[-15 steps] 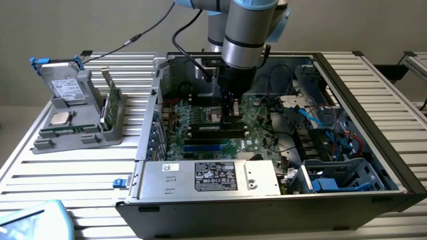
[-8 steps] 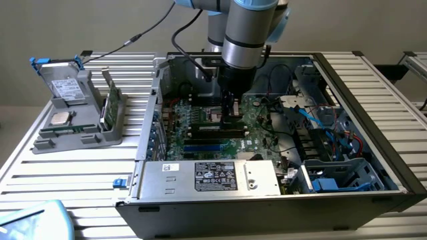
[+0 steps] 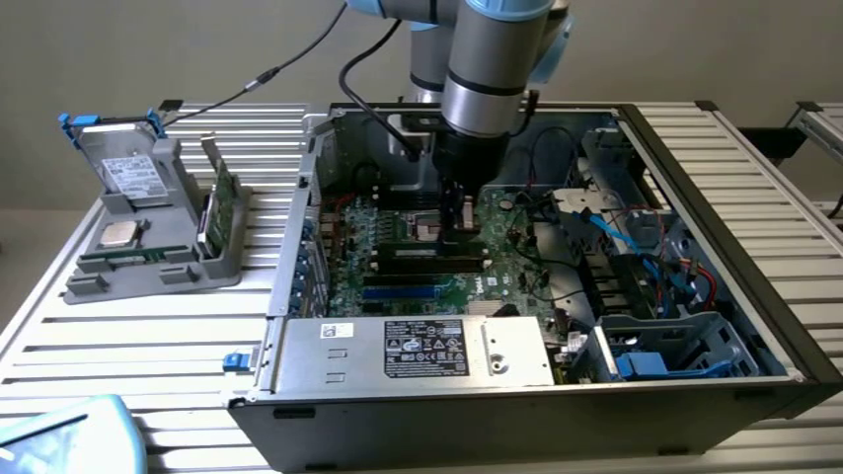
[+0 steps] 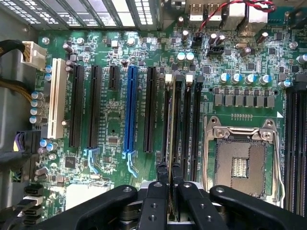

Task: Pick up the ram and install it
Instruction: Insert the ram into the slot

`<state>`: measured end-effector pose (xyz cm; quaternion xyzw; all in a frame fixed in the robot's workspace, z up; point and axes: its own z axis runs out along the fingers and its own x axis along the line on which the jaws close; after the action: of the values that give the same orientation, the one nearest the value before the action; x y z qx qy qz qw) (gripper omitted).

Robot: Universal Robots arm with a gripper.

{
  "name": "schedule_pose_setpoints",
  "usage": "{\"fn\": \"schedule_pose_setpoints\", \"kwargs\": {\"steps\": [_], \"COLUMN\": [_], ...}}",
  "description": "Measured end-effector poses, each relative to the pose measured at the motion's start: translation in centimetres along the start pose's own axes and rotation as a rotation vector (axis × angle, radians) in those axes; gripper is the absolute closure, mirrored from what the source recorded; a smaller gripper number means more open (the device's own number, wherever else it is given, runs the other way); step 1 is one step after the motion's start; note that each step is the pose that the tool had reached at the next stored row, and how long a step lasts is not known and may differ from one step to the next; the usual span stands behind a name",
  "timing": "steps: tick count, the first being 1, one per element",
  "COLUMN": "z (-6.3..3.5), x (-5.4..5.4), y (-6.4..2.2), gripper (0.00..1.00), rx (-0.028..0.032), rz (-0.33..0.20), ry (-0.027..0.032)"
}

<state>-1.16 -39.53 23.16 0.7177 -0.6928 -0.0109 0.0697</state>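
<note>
My gripper [image 4: 169,171] reaches down into the open computer case [image 3: 737,227], over the motherboard [image 3: 395,272]. In the wrist view its black fingers [image 4: 160,179] are shut on the ram [image 4: 169,120], seen edge-on as a thin strip. The ram stands on edge, lined up with the row of black memory slots [image 4: 184,120] beside the open processor socket [image 4: 242,160]. Whether its lower edge sits in a slot I cannot tell. In the exterior view the gripper [image 3: 459,215] hangs just above the board's middle.
A grey holder [image 3: 158,262] on the table at the exterior view's left carries a hard drive [image 3: 132,173], a silver processor chip [image 3: 121,234] and a green card [image 3: 217,212]. The power supply [image 3: 409,351], drive cage [image 3: 672,346] and loose cables [image 3: 633,237] crowd the case.
</note>
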Motion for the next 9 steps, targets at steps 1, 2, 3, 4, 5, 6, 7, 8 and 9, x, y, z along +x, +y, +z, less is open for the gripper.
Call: {"fn": "schedule_pose_setpoints", "kwargs": {"steps": [1, 2, 3, 4, 5, 6, 7, 8, 9], "z": [0.0, 0.01, 0.02, 0.03, 0.06, 0.09, 0.12, 0.16, 0.18], "x": [0.03, 0.06, 0.07, 0.11, 0.12, 0.14, 0.15, 0.15, 0.15], "y": [-0.04, -0.07, -0.07, -0.07, -0.08, -0.08, -0.08, -0.09, -0.09], "gripper": [0.86, 0.86, 0.86, 0.86, 0.86, 0.86, 0.86, 0.86, 0.86], "rx": [0.0, 0.0, -0.0001, -0.0003, -0.0003, -0.0004, -0.0005, -0.0006, -0.0007], "rz": [0.0, 0.0, 0.002, 0.003, 0.004, 0.005, 0.006, 0.007, 0.007], "ry": [0.0, -0.0002, -0.0004, -0.0003, -0.0006, -0.0007, -0.0007, -0.0008, -0.0007]}}
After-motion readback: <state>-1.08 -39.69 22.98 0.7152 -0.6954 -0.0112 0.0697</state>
